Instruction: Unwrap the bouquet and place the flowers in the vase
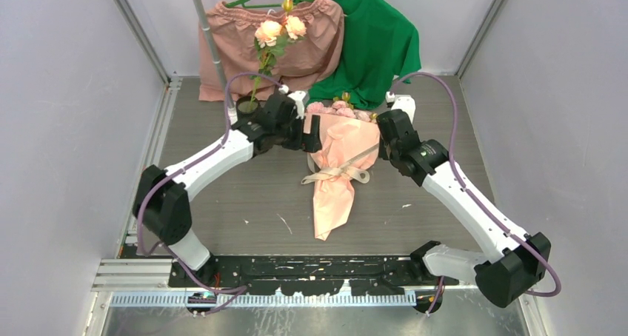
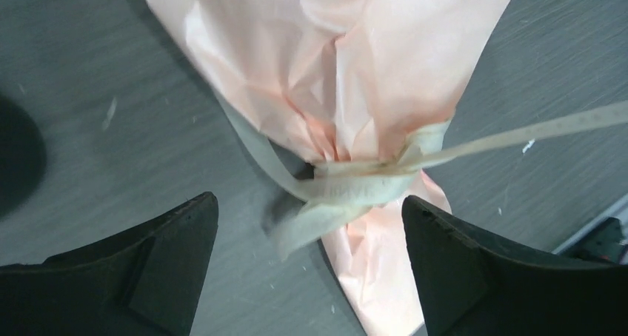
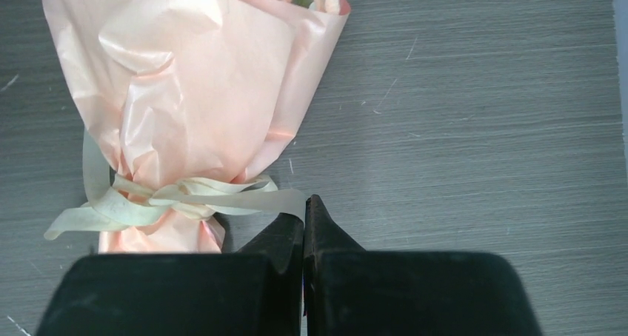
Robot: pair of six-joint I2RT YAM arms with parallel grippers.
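The bouquet (image 1: 335, 180) lies on the table in salmon-pink paper, tip toward me, tied with a cream ribbon (image 1: 333, 173). Pink flowers (image 1: 342, 111) show at its far open end. My right gripper (image 1: 382, 145) is at the bouquet's right side, shut on a ribbon tail (image 3: 252, 200) that runs taut from the knot to my right gripper (image 3: 305, 201). My left gripper (image 1: 314, 139) stands open at the bouquet's left; in its wrist view the knot (image 2: 355, 188) lies just beyond my left gripper (image 2: 309, 203). The black vase (image 1: 247, 106) stands behind the left arm.
Peach-cream roses (image 1: 278, 31) rise from the vase. Pink shorts (image 1: 304, 47) on a green hanger and a green T-shirt (image 1: 376, 44) hang at the back. A grey pole (image 1: 210, 44) stands at the back left. Grey walls close in both sides.
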